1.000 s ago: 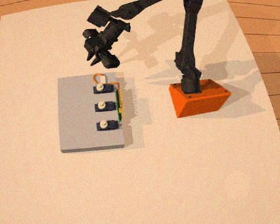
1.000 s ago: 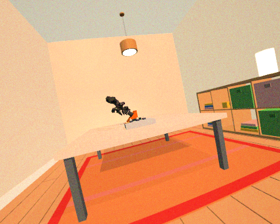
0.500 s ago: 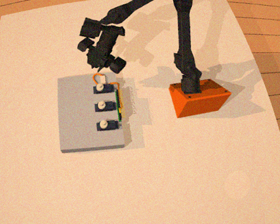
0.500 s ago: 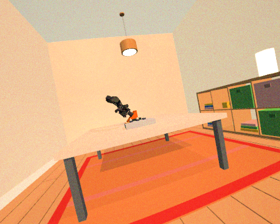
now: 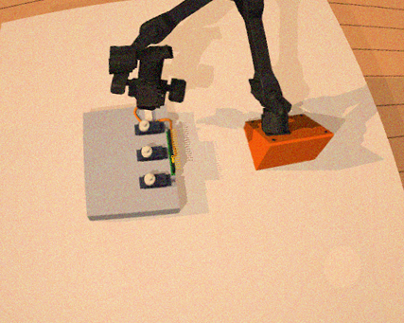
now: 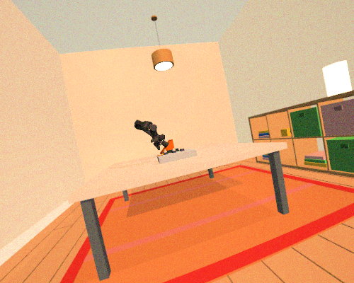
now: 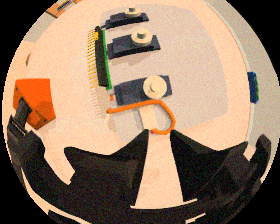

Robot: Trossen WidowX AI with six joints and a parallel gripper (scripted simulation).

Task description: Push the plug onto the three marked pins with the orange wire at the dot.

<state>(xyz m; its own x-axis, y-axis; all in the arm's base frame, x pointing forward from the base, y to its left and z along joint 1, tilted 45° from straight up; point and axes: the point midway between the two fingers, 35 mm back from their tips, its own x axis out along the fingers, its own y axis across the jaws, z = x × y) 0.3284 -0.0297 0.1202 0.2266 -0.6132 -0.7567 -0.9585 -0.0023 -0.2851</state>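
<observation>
Helpfully, your wrist view shows the gripper (image 5: 149, 106) (image 6: 158, 148) (image 7: 159, 132) partly open, empty, near the orange lead (image 5: 135, 114) (image 7: 134, 106); the top view hides its fingertips.

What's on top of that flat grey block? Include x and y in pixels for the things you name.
On the grey block (image 5: 111, 163) (image 6: 180, 156) (image 7: 200, 75) sit three dark servos with cream discs, a green strip with metal pins, and an orange lead. Whatever lies beneath the servos is covered.
</observation>
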